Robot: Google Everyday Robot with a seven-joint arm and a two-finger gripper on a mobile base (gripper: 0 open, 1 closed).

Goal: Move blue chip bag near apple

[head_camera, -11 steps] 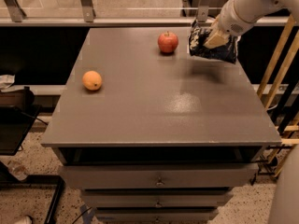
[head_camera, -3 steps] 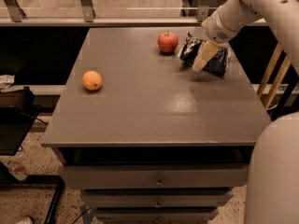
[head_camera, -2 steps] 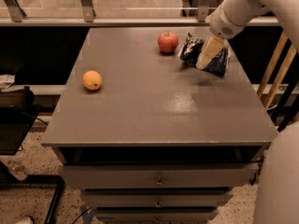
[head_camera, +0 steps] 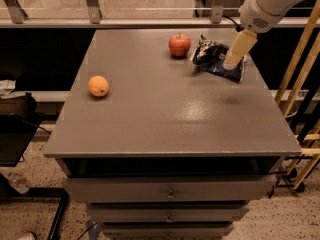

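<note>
The blue chip bag (head_camera: 212, 58) lies flat on the grey table (head_camera: 170, 114) at the back right, dark navy with white lettering. The red apple (head_camera: 179, 45) stands just left of it, a small gap between them. My gripper (head_camera: 233, 59) hangs from the white arm (head_camera: 267, 4) over the bag's right end, its cream tip in front of the bag. It is not touching the bag.
An orange citrus fruit (head_camera: 99, 86) sits at the table's left side. Drawers (head_camera: 170, 191) run below the front edge. A wooden frame (head_camera: 300, 59) stands close to the right edge, and a rail (head_camera: 125, 21) runs behind the table.
Since 3.7 s ago the bag has come left and down onto the table beside the apple. Over the last second the bag has stayed put and the arm has lifted slightly.
</note>
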